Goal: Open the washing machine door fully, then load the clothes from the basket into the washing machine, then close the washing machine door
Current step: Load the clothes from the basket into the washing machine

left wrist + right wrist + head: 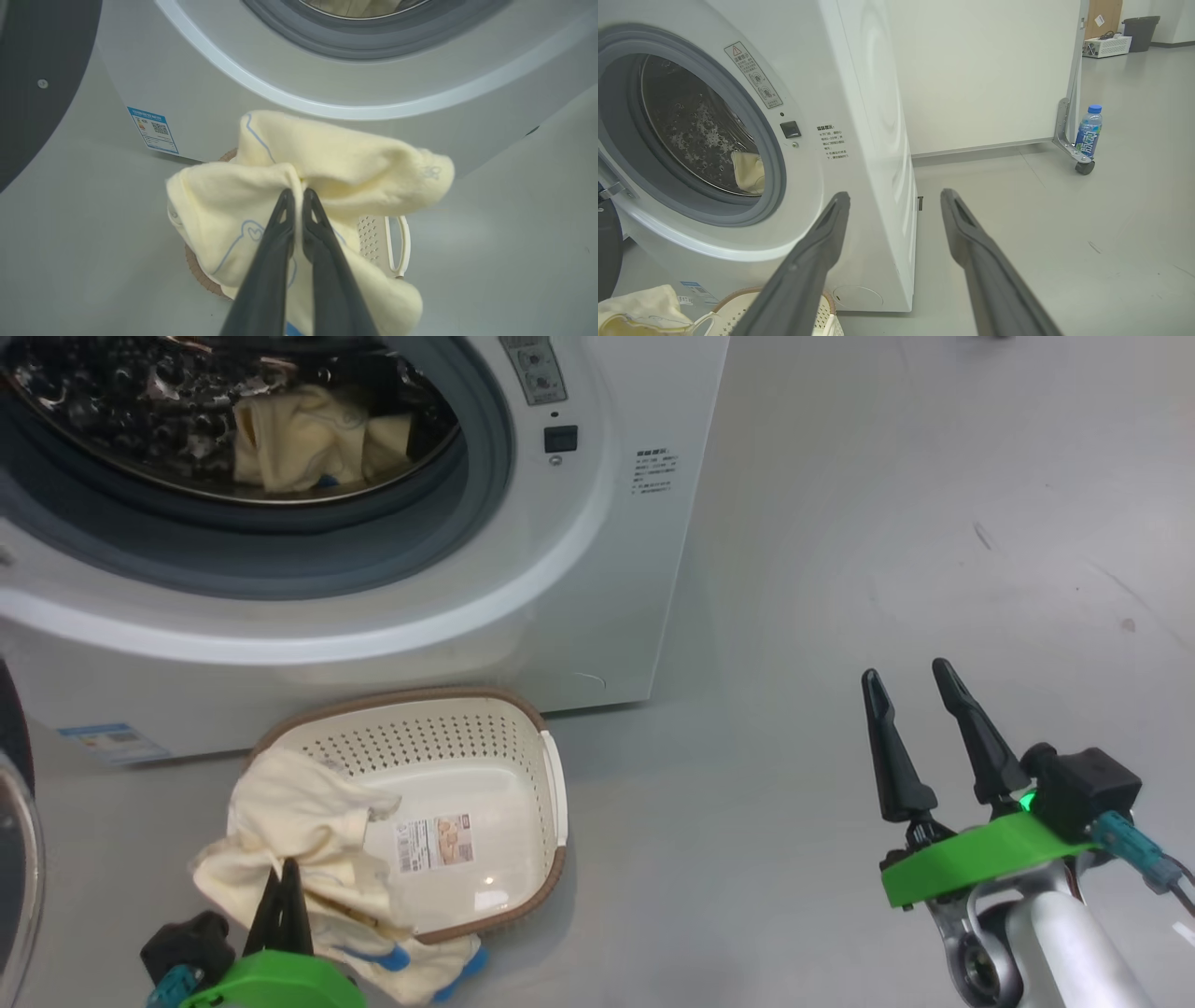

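The washing machine (579, 569) stands with its mouth uncovered, and a cream garment (308, 443) lies in the steel drum. The washing machine door (11, 840) is swung out at the far left; only its edge shows. On the floor in front sits the cream basket (467, 737). The clothes (289, 821), pale yellow fabric with blue bits, hang over the basket's near left rim. My left gripper (285, 887) is shut on that fabric (336, 158), the fingertips (282, 205) pinching a fold. My right gripper (906, 672) hovers open over bare floor to the right, holding nothing.
Grey floor stretches to the right of the machine. In the right wrist view a white wall panel (1069, 93) on a castor stands behind, with a blue-capped bottle (1087, 130) beside it. A bin (1139, 30) and a white box (1106, 45) are far off.
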Controlling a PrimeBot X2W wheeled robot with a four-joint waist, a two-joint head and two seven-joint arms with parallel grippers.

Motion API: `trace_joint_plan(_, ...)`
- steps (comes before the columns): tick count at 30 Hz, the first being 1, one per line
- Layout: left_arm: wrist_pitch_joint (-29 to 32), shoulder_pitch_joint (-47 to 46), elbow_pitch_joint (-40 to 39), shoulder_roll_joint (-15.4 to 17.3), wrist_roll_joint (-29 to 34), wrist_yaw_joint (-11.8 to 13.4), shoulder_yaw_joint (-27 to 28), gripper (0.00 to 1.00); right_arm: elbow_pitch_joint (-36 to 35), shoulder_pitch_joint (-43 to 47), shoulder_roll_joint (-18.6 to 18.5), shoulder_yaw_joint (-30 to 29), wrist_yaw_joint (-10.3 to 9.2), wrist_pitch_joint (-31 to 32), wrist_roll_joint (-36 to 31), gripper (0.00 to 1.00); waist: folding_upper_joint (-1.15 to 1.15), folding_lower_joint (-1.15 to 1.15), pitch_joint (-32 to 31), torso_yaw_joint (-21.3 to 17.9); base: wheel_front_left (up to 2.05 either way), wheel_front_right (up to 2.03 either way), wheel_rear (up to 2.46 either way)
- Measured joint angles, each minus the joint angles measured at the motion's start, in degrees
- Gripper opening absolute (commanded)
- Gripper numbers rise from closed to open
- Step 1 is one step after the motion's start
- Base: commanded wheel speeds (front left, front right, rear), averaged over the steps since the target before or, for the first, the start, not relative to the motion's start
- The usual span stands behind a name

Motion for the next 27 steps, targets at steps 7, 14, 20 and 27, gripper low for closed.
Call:
trace_joint_plan(7,0.0,3.6,-3.8,-0.2,0.5,0.6,0.0,0.00,0.1,1.5,-0.2,0.0,0.00,0.0,-0.1,1.00,0.00,0.00,-2.9,0.7,0.00,0.00,0.00)
trace_joint_plan(14,0.0,8.0,-8.2,-0.3,1.1,1.5,0.0,0.00,0.0,3.2,-0.5,-0.5,0.00,0.0,-0.4,1.00,0.00,0.00,-5.2,1.5,0.00,0.00,0.00)
trace_joint_plan(20,0.0,9.2,-11.2,-0.2,1.9,1.6,0.0,0.00,0.0,3.6,-0.5,-0.5,0.00,0.0,-0.6,1.00,0.00,0.00,-6.4,1.9,0.00,0.00,0.00)
trace_joint_plan(27,0.0,11.2,-14.7,-0.1,3.1,2.5,-0.4,0.00,0.0,4.2,-0.5,-0.5,0.00,0.0,-0.6,1.00,0.00,0.00,-7.7,1.8,0.00,0.00,0.00)
